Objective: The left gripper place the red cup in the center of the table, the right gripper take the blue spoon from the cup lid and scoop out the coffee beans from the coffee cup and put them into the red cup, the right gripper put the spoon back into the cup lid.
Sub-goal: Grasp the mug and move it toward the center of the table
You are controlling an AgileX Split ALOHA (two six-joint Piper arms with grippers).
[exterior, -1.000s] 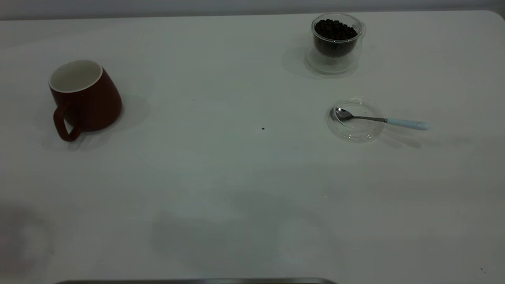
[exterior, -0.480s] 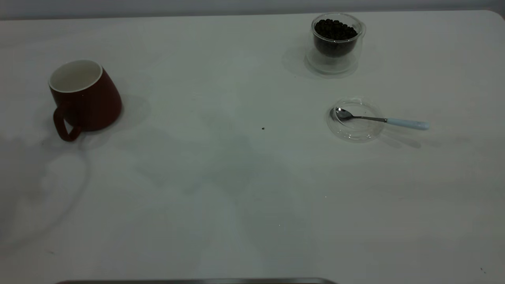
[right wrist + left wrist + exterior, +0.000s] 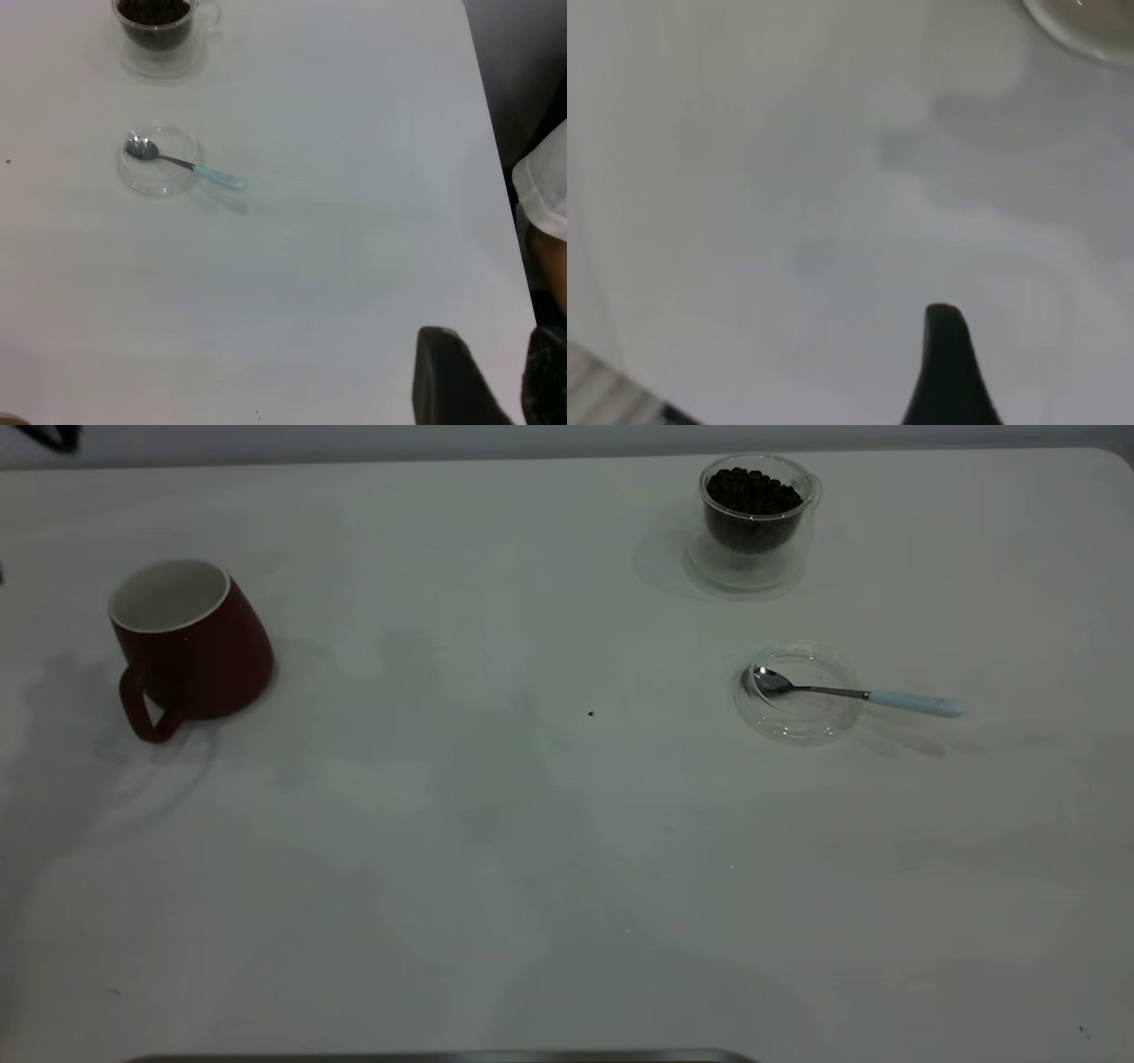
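The red cup (image 3: 190,642) stands at the table's (image 3: 496,841) left side, handle toward the front, with nothing holding it. At the back right, the clear coffee cup (image 3: 753,522) holds coffee beans (image 3: 753,489). In front of it the blue spoon (image 3: 855,693) lies with its bowl in the cup lid (image 3: 797,695), also seen in the right wrist view (image 3: 159,161). My left gripper (image 3: 1045,332) hovers open over bare table; one finger (image 3: 948,372) shows. My right gripper (image 3: 500,354) is open and empty near the table's right edge.
A dark arm part (image 3: 49,436) pokes in at the exterior view's top left corner. A pale curved rim (image 3: 1081,31) shows at the left wrist view's edge. A person's white sleeve (image 3: 545,190) is beyond the table's right edge. A dark speck (image 3: 591,713) lies mid-table.
Arm shadows have swept over the left of the table up to the red cup. A dark arm part has come into the top left corner. Cup, lid and spoon have not moved.
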